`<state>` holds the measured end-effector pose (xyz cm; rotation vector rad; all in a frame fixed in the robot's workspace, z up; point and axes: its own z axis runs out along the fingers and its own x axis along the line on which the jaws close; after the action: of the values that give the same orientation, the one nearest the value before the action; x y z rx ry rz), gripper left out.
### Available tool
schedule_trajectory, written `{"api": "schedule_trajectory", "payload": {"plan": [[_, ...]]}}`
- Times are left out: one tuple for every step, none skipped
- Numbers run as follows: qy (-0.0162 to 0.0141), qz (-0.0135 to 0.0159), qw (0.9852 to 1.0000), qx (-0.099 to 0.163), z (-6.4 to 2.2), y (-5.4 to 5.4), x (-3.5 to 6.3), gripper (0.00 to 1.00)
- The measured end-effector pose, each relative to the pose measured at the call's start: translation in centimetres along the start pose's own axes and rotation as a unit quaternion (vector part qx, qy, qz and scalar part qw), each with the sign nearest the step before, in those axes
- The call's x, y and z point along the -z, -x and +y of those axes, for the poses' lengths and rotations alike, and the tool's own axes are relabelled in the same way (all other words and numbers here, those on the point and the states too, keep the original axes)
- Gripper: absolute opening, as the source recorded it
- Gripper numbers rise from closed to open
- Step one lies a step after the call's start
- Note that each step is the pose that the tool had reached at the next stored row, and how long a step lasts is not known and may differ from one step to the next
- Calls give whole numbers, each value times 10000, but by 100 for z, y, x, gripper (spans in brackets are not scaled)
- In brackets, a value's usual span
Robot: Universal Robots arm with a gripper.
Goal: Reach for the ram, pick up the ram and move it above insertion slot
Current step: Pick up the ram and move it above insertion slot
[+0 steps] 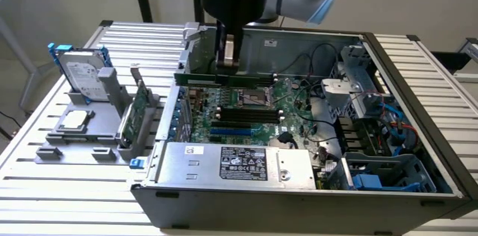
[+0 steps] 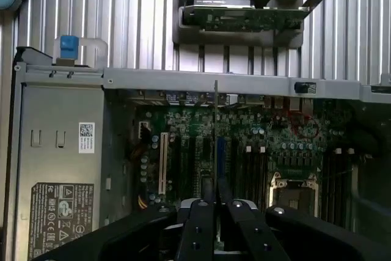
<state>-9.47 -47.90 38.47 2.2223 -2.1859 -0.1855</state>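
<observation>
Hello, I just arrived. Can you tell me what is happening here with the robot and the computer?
A robot arm's gripper is shut on the ram, a long thin green stick, and holds it level above the motherboard inside the open computer case. The memory slots lie below it. On the exterior view's left, a grey holder carries a hard drive and a broader green card.

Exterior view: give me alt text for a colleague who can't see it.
The black gripper holds the long, narrow green RAM stick level above the green motherboard inside the open grey computer case. On the exterior view's left, a grey holder carries a silver hard drive and a broader green card.
</observation>
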Motion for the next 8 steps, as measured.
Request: {"api": "schedule_trajectory", "payload": {"plan": [[0, 1, 10000, 0, -47, 16, -14, 13], [0, 1, 10000, 1, -91, 35, -28, 13], [0, 0, 10000, 1, -131, 56, -38, 13], [0, 0, 10000, 1, -166, 82, -44, 13], [0, 0, 10000, 0, -192, 102, -45, 13], [0, 1, 10000, 0, -220, 126, -46, 13], [-2, 0, 10000, 0, -245, 150, -47, 13], [-3, 1, 10000, 0, -270, 174, -47, 13]]}}
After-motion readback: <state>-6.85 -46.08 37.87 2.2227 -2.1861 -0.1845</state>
